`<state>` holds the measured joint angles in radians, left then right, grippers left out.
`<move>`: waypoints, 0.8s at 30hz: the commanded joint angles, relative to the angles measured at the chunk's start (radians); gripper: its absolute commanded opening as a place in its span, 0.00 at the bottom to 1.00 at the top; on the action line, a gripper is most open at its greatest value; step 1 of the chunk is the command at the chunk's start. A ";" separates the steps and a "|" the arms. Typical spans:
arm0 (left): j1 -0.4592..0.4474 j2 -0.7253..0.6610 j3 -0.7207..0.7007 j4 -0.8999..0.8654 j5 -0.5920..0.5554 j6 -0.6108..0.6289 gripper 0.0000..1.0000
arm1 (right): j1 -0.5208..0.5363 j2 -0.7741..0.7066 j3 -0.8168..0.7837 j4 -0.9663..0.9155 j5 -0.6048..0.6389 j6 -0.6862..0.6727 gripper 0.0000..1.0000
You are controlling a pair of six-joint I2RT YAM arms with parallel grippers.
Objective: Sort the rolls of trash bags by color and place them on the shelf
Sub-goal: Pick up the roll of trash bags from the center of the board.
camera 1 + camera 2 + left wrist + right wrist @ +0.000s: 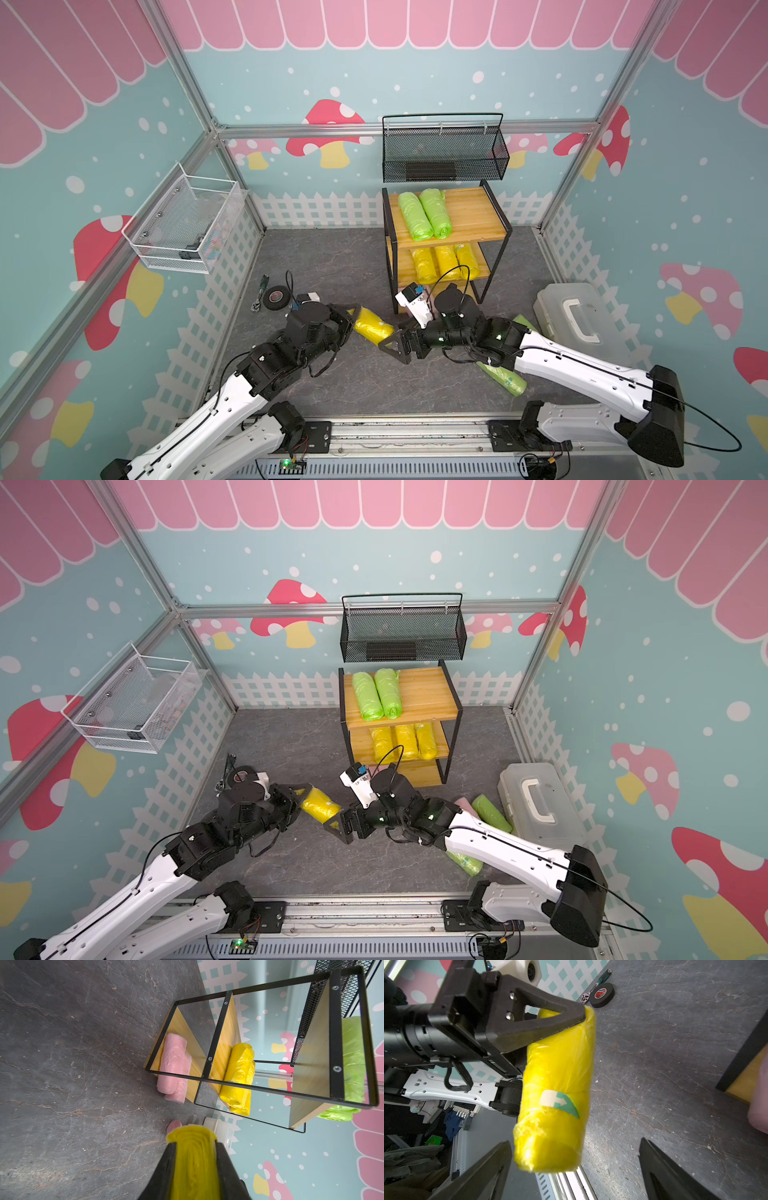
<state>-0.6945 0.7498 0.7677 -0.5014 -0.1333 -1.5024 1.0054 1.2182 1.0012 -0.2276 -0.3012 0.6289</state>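
Observation:
My left gripper (353, 316) (195, 1144) is shut on one end of a yellow roll (372, 327) (556, 1088), held above the floor. My right gripper (395, 343) (574, 1142) faces it, open wide. The roll's free end reaches between the open fingers without touching them. On the shelf (471, 216), two green rolls (424, 214) lie on the top board. Three yellow rolls (444, 262) lie on the middle board and pink rolls (174, 1064) on the bottom one. Loose on the floor under my right arm are a green roll (492, 812), a pink roll (462, 803) and another green roll (505, 380).
A black tape roll (276, 297) and a ratchet (259, 291) lie by the left wall. A translucent toolbox (577, 320) stands at the right wall. A black mesh basket (444, 153) hangs above the shelf. A white wire basket (183, 224) hangs on the left wall.

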 commanded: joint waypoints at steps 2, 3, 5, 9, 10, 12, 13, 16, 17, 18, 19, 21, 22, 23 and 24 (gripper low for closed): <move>-0.007 -0.018 -0.011 0.051 -0.011 -0.025 0.00 | 0.024 0.033 0.052 0.036 0.018 -0.005 0.99; -0.007 -0.018 -0.011 0.052 -0.010 -0.027 0.00 | 0.027 0.038 0.055 0.040 0.022 -0.004 0.99; -0.007 -0.017 -0.013 0.054 -0.009 -0.027 0.00 | 0.030 0.051 0.060 0.049 0.023 0.001 0.99; -0.007 -0.027 -0.020 0.056 -0.014 -0.030 0.00 | 0.037 0.069 0.062 0.054 0.028 0.010 0.95; -0.007 -0.029 -0.022 0.056 -0.014 -0.032 0.00 | 0.039 0.071 0.061 0.054 0.031 0.013 0.94; -0.007 -0.036 -0.027 0.058 -0.017 -0.034 0.00 | 0.043 0.074 0.057 0.054 0.043 0.018 0.91; -0.008 -0.038 -0.029 0.059 -0.016 -0.036 0.00 | 0.045 0.074 0.055 0.054 0.050 0.022 0.91; -0.008 -0.041 -0.034 0.063 -0.013 -0.039 0.00 | 0.047 0.074 0.047 0.054 0.085 0.036 0.84; -0.008 -0.042 -0.037 0.064 -0.014 -0.041 0.00 | 0.047 0.077 0.045 0.057 0.092 0.042 0.80; -0.008 -0.043 -0.040 0.066 -0.014 -0.042 0.00 | 0.047 0.079 0.045 0.060 0.101 0.047 0.76; -0.008 -0.045 -0.043 0.067 -0.014 -0.045 0.00 | 0.047 0.080 0.043 0.065 0.106 0.053 0.72; -0.008 -0.049 -0.049 0.069 -0.012 -0.047 0.00 | 0.048 0.087 0.039 0.078 0.114 0.064 0.62; -0.008 -0.050 -0.051 0.071 -0.012 -0.048 0.00 | 0.048 0.090 0.039 0.080 0.115 0.068 0.56; -0.008 -0.054 -0.054 0.072 -0.012 -0.048 0.00 | 0.048 0.092 0.036 0.085 0.116 0.073 0.51; -0.008 -0.057 -0.057 0.073 -0.014 -0.049 0.00 | 0.048 0.097 0.036 0.089 0.111 0.075 0.45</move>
<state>-0.6960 0.7204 0.7162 -0.4732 -0.1463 -1.5341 1.0554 1.2976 1.0409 -0.1631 -0.2237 0.6815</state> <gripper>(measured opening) 0.264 0.485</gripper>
